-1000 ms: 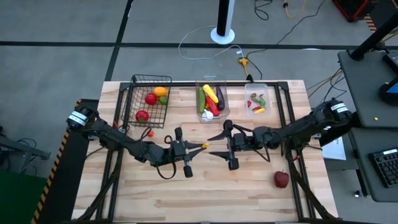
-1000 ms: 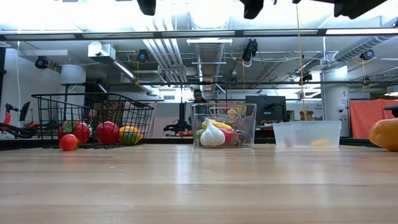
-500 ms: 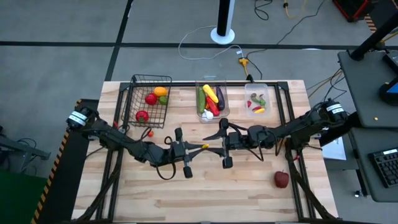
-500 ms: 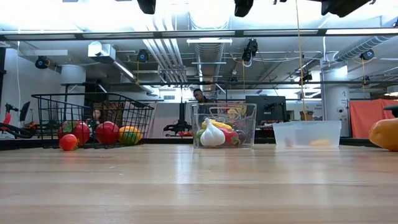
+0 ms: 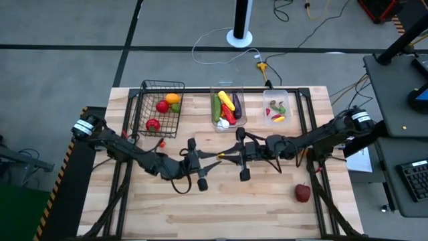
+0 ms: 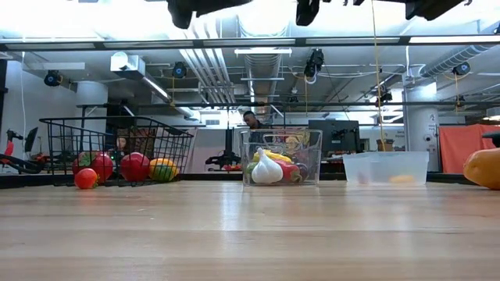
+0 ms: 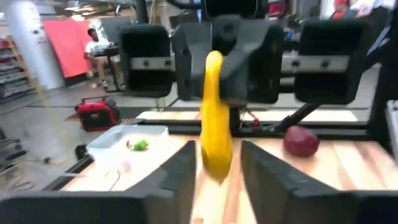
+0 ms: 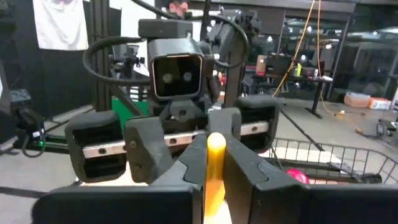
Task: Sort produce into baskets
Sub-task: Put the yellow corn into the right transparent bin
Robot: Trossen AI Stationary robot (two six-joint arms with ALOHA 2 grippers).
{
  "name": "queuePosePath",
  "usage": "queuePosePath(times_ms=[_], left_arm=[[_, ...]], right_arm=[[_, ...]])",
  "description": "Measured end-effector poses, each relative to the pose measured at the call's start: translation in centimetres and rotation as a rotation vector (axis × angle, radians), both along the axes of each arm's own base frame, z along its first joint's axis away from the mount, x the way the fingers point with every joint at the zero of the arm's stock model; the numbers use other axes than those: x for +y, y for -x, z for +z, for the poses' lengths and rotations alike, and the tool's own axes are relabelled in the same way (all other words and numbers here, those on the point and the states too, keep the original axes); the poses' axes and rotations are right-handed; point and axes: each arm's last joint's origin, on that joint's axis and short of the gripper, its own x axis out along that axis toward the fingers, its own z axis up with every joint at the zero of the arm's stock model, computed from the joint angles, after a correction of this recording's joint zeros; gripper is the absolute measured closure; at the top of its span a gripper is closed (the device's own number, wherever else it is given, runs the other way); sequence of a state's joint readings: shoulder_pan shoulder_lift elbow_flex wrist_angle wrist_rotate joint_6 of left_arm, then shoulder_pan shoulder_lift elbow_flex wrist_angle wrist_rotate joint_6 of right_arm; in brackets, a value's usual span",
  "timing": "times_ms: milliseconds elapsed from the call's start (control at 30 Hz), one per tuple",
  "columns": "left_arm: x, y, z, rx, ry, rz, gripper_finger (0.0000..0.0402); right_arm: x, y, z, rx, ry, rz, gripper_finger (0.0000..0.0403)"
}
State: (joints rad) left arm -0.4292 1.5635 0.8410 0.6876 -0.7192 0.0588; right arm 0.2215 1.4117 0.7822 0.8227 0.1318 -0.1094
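Observation:
A long yellow pepper point(image 5: 221, 157) hangs above the middle of the table between my two grippers, which face each other. My right gripper point(image 5: 228, 156) comes from the table's right and is shut on it. My left gripper point(image 5: 214, 158) comes from the left. Its fingers point(image 7: 185, 169) stand open on either side of the pepper point(image 7: 214, 118) with a gap on each side. At the far edge stand the black wire basket point(image 5: 162, 107), a clear bin point(image 5: 227, 109) and a shallower clear bin point(image 5: 276, 107), each holding produce. My right gripper pinches the yellow pepper's right-hand end point(image 8: 216, 149) between its two fingers. The fingers lie level, coming from the table's right along the pepper. The pepper is lifted clear of the table and sticks out toward my left gripper.
A red apple point(image 5: 303, 193) lies on the table near the right front. A small red tomato point(image 5: 161, 142) lies just in front of the wire basket. An orange piece of produce point(image 6: 484, 168) shows at the low view's right edge. A person sits in the room beyond.
My right gripper has moved toward the table's left, up to my left gripper, and its wide-open fingers have shut on the pepper's end. My left gripper has stayed in place and its fingers have parted from the pepper. The pepper has kept its place in the air.

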Motion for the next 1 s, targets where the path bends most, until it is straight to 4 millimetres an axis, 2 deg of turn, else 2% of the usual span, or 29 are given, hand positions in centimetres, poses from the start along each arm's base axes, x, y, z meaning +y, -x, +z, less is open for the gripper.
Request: queuePosePath(times_ms=[200, 300, 500, 667, 833, 1000], left_arm=[[0.4, 0.6, -0.6, 0.091, 0.0, 0.133, 0.0198], [0.7, 1.3, -0.9, 0.148, 0.062, 0.15, 0.0175], [1.4, 2.7, -1.7, 0.251, 0.189, 0.203, 0.0173], [1.4, 3.0, -1.8, 0.271, 0.228, 0.2, 0.0178], [1.4, 3.0, -1.8, 0.272, 0.227, 0.2, 0.0178], [1.5, 3.1, -2.0, 0.292, 0.215, 0.204, 0.0178]], right_arm=[[-1.3, 0.8, 0.5, 0.105, -0.098, -0.044, 0.0377], [-3.2, 1.5, 1.3, 0.3, -0.167, -0.201, 0.0377], [-8.8, 4.4, 2.6, 0.812, -0.194, -0.724, 0.0377], [-13.9, 7.4, 3.1, 1.001, -0.23, -1.14, 0.0377], [-18.1, 9.3, 1.7, 1.051, -0.341, -1.264, 0.0374], [-20.5, 10.8, -0.1, 1.084, -0.47, -1.28, 0.0361]])
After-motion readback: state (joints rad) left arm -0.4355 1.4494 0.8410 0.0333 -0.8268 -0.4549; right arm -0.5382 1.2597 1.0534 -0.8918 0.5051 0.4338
